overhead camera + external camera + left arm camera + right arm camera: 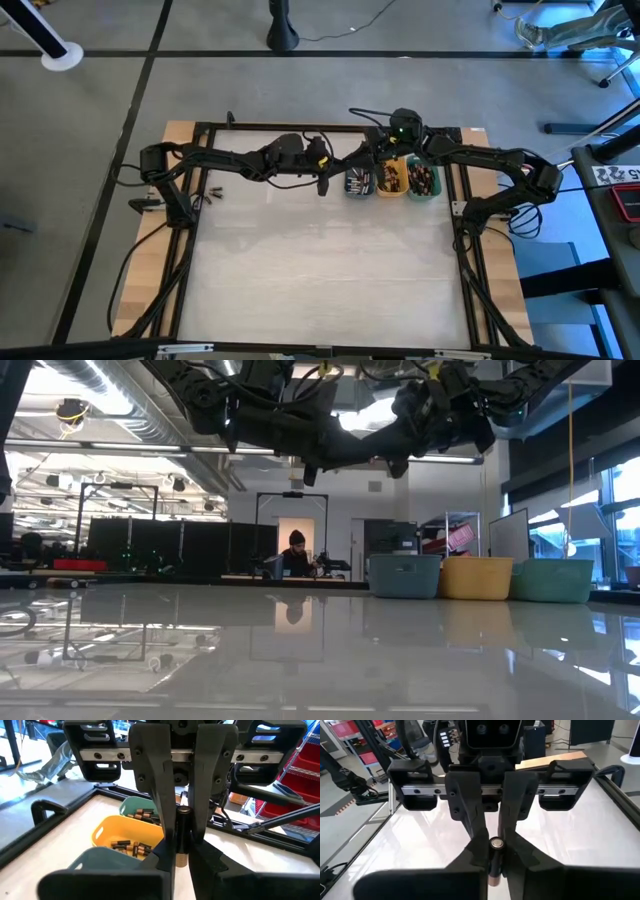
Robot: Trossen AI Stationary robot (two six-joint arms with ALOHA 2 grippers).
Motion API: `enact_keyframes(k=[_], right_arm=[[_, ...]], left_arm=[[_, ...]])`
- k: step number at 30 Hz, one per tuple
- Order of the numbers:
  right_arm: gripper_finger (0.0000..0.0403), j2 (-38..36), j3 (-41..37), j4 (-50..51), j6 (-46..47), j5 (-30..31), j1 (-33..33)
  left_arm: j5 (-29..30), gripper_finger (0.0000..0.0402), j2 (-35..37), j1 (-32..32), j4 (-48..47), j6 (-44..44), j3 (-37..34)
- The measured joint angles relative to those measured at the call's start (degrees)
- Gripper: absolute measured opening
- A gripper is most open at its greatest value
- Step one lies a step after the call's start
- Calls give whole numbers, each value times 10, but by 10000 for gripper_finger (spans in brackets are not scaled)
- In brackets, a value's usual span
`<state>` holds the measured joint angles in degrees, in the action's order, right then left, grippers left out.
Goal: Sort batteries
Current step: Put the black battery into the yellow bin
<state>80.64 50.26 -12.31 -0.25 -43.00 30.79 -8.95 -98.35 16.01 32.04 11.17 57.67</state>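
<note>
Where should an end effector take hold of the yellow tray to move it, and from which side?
Grip the yellow tray's free end rim from above, one finger inside and one outside. Its long sides sit close against the blue tray and green tray, and batteries fill the middle.

Beside the yellow tray (477, 577) stand a slate-blue tray (404, 576) and a green tray (553, 580); the desk (330, 270) is glossy white.

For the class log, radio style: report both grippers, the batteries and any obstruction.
Left gripper shut on a battery, beside the trays. Right gripper shut on the same battery, above the trays. Nothing in the way.
</note>
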Motion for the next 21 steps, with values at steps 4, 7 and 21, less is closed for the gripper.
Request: enact_keyframes(k=[4,7,21], right_arm=[[28,0,0,4,0,3,1],[28,-6,0,17,-1,6,13],[28,-60,-1,308,-24,173,139]], left_arm=[[7,61,0,0,-4,7,0],[14,96,0,-2,-5,4,0],[53,182,4,35,-199,84,1]])
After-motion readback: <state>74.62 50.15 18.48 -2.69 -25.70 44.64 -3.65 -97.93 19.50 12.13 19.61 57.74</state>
